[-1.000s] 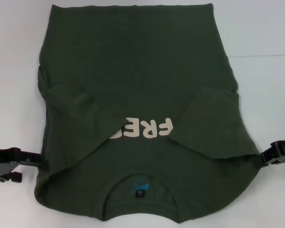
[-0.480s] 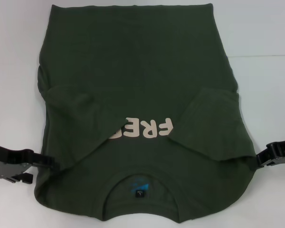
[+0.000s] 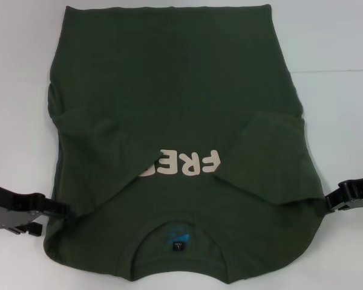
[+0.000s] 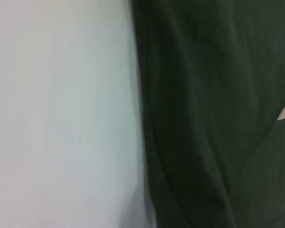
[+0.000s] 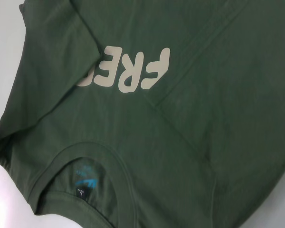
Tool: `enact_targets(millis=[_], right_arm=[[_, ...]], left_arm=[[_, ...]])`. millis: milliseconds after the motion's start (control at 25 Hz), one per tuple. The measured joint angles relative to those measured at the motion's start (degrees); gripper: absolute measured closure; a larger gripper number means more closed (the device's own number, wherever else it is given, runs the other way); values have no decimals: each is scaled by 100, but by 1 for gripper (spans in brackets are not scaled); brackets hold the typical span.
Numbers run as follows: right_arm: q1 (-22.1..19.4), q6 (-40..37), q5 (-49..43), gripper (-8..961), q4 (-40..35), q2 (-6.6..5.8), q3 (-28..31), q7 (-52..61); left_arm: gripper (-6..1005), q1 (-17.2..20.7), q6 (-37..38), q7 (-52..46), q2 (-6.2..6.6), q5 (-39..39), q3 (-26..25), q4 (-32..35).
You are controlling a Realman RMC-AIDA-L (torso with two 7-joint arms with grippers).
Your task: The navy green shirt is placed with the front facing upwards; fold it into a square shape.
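Note:
The navy green shirt (image 3: pixel 175 90) lies flat on the white table, front up, with its collar toward me. Both short sleeves are folded inward over the chest and partly cover the cream lettering (image 3: pixel 184 163). A small blue label (image 3: pixel 178 237) shows inside the round neck. My left gripper (image 3: pixel 51 214) sits low at the shirt's left edge near the shoulder. My right gripper (image 3: pixel 334 200) is at the right edge by the other shoulder. The left wrist view has the shirt's side edge (image 4: pixel 204 118) against the table. The right wrist view takes in the lettering (image 5: pixel 128 71) and collar label (image 5: pixel 85 183).
The white table (image 3: pixel 18 90) shows bare on both sides of the shirt and beyond its hem at the far end. A faint seam line crosses the table surface at the right (image 3: pixel 339 71).
My left gripper has slid inward to the shirt's left edge. My right gripper has edged slightly inward at the right edge. The shirt's edge there has shifted slightly inward.

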Motion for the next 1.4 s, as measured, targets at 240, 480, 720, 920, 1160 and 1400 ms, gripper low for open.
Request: enact_targets(millis=[240,480,720,920,1160,1400], right_arm=[[-1,2,33,913,69,0,0,-19],[-18,13,65,912,81,-8,0,-28],[-32,13,65,913,81,-2,0,-40],[-33,12,69,914,82,0,49,-52],[-40,12,188,914,297,-18,144,-209],[-117,13,395,915,677,-42,555,-888]], left_arm=[[136,2,-145,-18,-63,149,323,26],[275,-13,-175,-3,-87,162,395,67],[629,-25,-177,15,-86,153,397,115],[735,-34,-172,47,-84,158,404,115],[865,-40,-168,223,-84,113,367,85],[956,71,-197,876,-84,-178,-57,20]])
